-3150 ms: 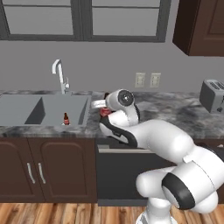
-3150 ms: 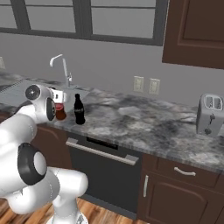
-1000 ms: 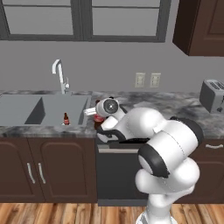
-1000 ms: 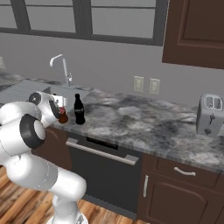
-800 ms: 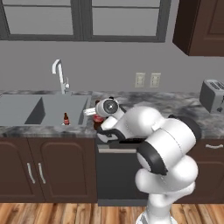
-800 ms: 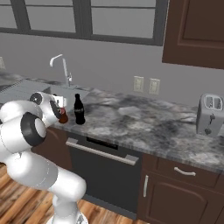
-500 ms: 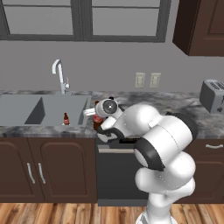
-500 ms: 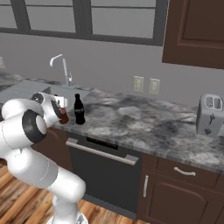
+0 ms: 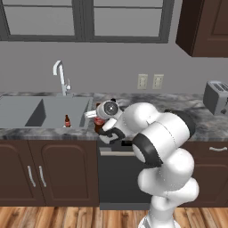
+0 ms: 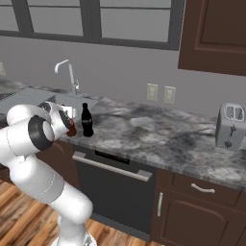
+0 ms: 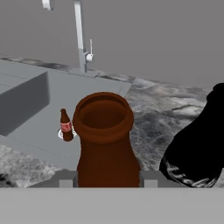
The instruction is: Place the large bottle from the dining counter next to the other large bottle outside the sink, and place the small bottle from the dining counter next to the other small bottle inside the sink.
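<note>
Marbled counter (image 10: 158, 127) carrying the grey sink (image 9: 49, 111) with its chrome faucet (image 9: 60, 76). Standing on the stone just right of the basin: the other large bottle (image 10: 86, 120). Beside it, gripper (image 11: 108, 181) pinching the large bottle from the dining counter (image 11: 105, 140) between its fingers, upright. Smallest, inside the basin: the other small bottle (image 11: 65, 125), dark with red band.

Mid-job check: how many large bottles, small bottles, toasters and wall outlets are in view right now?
Large bottles: 2 (held large bottle; other large bottle standing on the counter)
Small bottles: 1 (small bottle in the sink)
Toasters: 1 (toaster)
Wall outlets: 3 (wall outlets)
Total: 7
</note>
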You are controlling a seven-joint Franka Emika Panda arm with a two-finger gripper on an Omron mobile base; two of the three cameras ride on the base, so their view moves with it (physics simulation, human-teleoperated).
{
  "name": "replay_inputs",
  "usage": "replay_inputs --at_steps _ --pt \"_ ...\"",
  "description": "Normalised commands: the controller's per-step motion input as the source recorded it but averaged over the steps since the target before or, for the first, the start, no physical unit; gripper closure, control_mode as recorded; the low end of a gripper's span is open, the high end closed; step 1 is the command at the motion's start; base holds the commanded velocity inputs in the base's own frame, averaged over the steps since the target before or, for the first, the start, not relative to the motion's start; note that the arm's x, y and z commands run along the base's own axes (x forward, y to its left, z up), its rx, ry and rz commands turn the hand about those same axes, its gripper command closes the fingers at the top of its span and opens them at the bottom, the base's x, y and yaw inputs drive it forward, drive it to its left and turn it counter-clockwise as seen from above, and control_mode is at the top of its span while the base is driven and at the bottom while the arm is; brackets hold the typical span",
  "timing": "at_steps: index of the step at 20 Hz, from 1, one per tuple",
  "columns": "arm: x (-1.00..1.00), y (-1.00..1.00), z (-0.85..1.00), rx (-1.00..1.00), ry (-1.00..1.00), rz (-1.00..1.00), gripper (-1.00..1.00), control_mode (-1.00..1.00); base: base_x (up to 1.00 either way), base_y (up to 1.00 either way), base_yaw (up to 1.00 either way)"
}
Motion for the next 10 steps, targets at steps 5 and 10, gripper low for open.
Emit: replay_inputs --at_steps 5,10 --pt "0.2 0.03 -0.18 0.0 0.0 0.0 1.0 -1.0 0.0 0.0 0.0" --pt "0.17 0.07 -0.21 0.0 0.0 0.0 1.0 -1.0 0.0 0.0 0.0"
